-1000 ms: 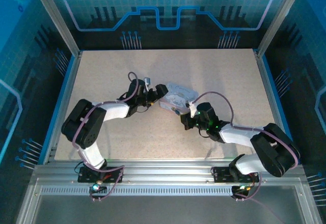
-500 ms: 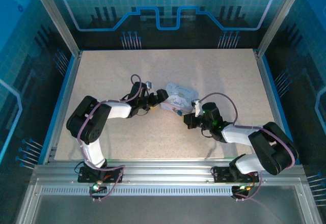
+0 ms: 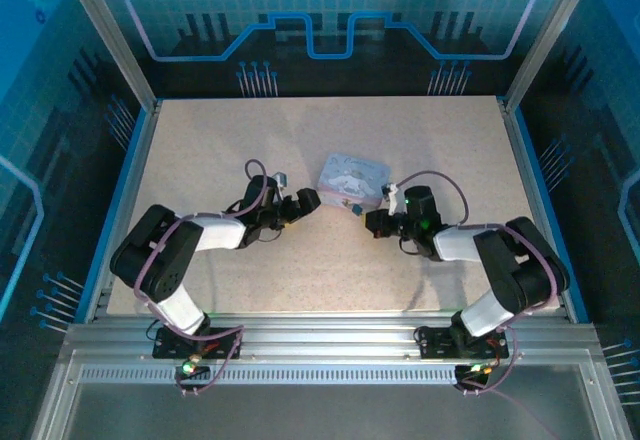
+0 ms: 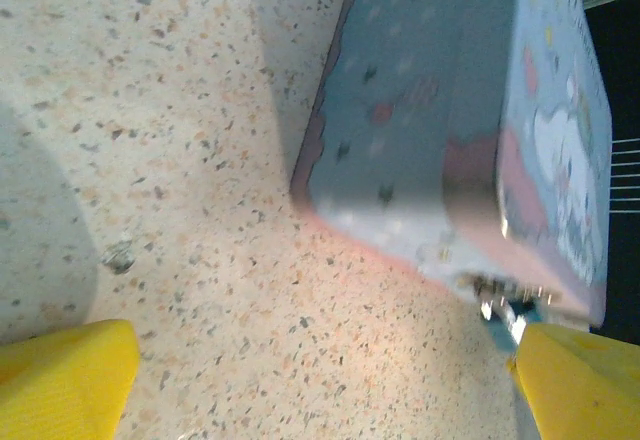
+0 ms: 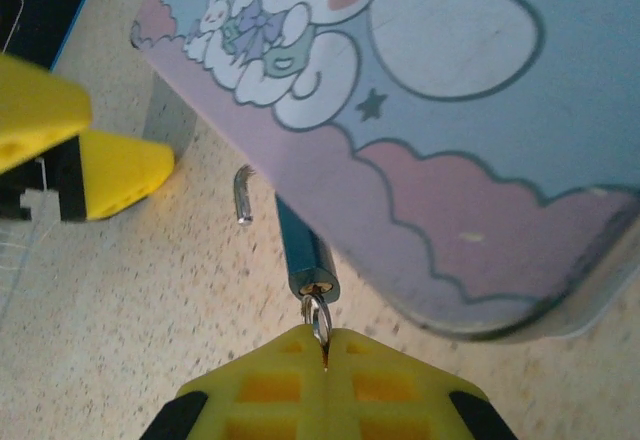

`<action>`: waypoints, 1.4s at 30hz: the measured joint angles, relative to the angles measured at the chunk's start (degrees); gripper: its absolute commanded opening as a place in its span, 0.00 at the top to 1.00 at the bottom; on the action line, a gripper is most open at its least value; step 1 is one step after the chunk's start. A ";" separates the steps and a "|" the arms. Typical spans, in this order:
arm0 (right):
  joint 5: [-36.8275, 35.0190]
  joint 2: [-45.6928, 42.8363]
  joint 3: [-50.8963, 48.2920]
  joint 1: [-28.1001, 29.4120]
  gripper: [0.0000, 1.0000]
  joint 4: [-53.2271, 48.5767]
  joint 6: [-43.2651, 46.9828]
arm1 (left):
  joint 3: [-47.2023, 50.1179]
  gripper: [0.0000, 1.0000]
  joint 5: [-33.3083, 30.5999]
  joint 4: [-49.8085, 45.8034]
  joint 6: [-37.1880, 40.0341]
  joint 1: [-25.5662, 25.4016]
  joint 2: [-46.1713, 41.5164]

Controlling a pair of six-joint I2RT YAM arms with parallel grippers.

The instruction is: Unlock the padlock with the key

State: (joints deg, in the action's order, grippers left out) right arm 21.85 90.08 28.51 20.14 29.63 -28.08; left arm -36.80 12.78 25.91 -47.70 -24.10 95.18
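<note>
A pale blue rectangular box (image 3: 352,175) with a pink band along its lower edge sits near the middle of the speckled beige tabletop (image 3: 220,140), between the 2 arms. Its lid carries a cartoon print, clearest in the right wrist view: a white long-eared character, a small white bunny with a lilac bow, white clouds, 1 dark star and a pink heart. In the left wrist view the same print is too blurred to read. The padlock (image 5: 300,250), a tiny teal-blue body with a small bent metal shackle, is held off the table at the clasp on the box's near side, its shackle end towards the box wall and its other end towards the right arm. The key (image 5: 318,320), a thin dark-grey metal sliver with a small ring, meets that near end of the padlock; whether its tip sits inside the keyhole I cannot tell. The right gripper (image 5: 325,345) has its 2 yellow fingers pressed together on the key, directly in line with the padlock. The left gripper (image 4: 320,370) hovers low on the opposite side with its 2 yellow fingers spread wide and nothing between them, facing the box's corner; in its own view the padlock's teal peeks out under the box edge beside the right-hand finger.
</note>
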 measured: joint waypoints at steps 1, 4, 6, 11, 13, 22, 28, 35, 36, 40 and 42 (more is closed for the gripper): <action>0.28 0.70 1.01 -0.52 1.00 -0.20 0.48 | 0.07 0.01 -0.15 -0.37 -0.15 0.00 -0.28; 0.85 2.25 2.80 -1.90 1.00 -0.48 1.55 | 0.13 0.01 -0.59 -1.66 -0.31 0.00 -0.92; 1.18 2.78 2.95 -2.67 1.00 -0.46 1.84 | 0.02 0.01 -0.81 -2.67 -0.28 0.00 -1.22; 1.38 3.02 2.82 -3.32 1.00 -0.37 2.03 | -3.76 0.01 -1.44 -7.04 0.20 0.04 -0.81; 1.36 3.02 2.45 -3.32 1.00 -0.09 2.03 | -6.64 0.01 -1.66 -8.17 0.76 0.11 0.26; 1.36 3.02 2.16 -3.32 1.00 0.04 2.05 | -24.70 0.01 -3.04 -14.25 6.05 0.52 9.38; 1.36 2.99 2.16 -3.32 1.00 0.00 2.23 | -36.63 0.01 -3.15 -20.37 9.73 0.63 16.98; 1.33 2.89 2.16 -3.32 1.00 -0.22 2.21 | -46.21 0.01 -3.10 -27.21 13.25 0.66 24.00; 1.33 2.82 2.14 -3.32 1.00 -0.22 2.21 | -46.69 0.01 -3.10 -27.76 13.55 0.66 24.55; 1.18 1.88 1.62 -3.32 1.00 -0.92 2.19 | -47.28 0.01 -2.86 -29.75 14.67 0.85 26.23; 1.11 1.05 1.44 -3.32 1.00 -1.55 2.16 | -47.28 0.01 -2.67 -29.79 15.08 1.07 26.23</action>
State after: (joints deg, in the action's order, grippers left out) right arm 22.96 91.13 29.95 16.82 28.08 -25.91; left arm -84.07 10.11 -3.88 -32.62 -23.03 121.40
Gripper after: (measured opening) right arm 0.049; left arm 0.987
